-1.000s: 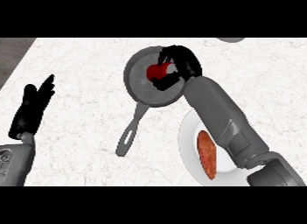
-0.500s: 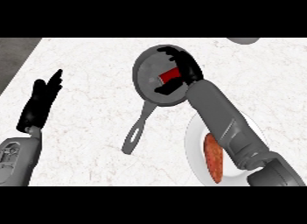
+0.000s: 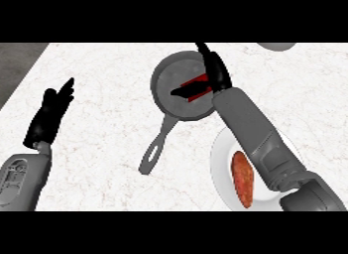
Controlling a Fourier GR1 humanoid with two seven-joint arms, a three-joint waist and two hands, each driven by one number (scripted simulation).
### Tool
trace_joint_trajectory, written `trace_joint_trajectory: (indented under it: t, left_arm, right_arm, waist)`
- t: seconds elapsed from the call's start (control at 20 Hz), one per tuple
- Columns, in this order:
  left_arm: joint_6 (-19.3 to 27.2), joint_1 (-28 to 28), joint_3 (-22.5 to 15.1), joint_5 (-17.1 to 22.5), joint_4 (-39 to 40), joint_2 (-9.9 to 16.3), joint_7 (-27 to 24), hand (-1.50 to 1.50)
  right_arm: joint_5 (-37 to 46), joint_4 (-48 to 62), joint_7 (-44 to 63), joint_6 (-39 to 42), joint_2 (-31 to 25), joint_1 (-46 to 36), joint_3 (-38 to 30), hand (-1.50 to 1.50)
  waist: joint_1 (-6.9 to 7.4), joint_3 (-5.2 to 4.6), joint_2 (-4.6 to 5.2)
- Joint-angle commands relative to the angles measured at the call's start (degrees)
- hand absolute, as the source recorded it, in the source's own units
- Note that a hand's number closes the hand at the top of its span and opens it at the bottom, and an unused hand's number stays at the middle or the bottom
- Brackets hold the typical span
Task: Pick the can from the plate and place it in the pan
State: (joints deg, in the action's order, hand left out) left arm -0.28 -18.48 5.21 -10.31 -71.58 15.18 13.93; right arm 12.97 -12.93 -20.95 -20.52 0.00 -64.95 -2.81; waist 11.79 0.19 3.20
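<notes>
- One pan, one plate, one red can.
- Right hand is open above the can, over the pan.
- Left hand rests open, holding nothing.

Can in pan, plate right

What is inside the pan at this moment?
The red can lies inside the pan, under the right hand, whose fingers and thumb are stretched open. The hand covers most of the can, so whether it rests on the pan's floor cannot be seen.
</notes>
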Motion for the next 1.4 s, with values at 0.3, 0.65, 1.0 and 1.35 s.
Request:
trace_joint_trajectory:
  t: [0.3, 0.65, 1.0, 1.35]
  left_arm:
    - [0.39, 3.69, 3.42, 1.46, 0.21, 1.88, -1.22, 0.00]
    - [2.73, 6.14, 4.32, 0.62, -1.78, 1.68, 0.14, 0.00]
    - [1.52, 6.94, 5.72, 1.11, -1.11, 3.34, -0.53, 0.00]
    - [2.33, 6.98, 3.38, 0.24, -4.16, 0.73, 1.72, 0.00]
  right_arm:
    - [-6.11, 2.13, -2.59, -5.95, 0.00, -2.29, -5.33, -1.50]
    - [-8.89, 1.87, -6.73, 4.87, -10.05, 1.05, -8.78, -1.50]
    - [-9.72, 3.05, -8.96, 17.78, -19.26, 3.81, -9.99, -1.50]
    - [-8.28, 4.23, -10.92, 26.80, -27.77, 5.62, -9.36, -1.50]
  waist:
    - [-5.64, -0.15, -1.20]
    - [-9.08, -0.11, -2.03]
    - [-9.67, -0.11, -2.10]
    - [-8.99, -0.03, -1.92]
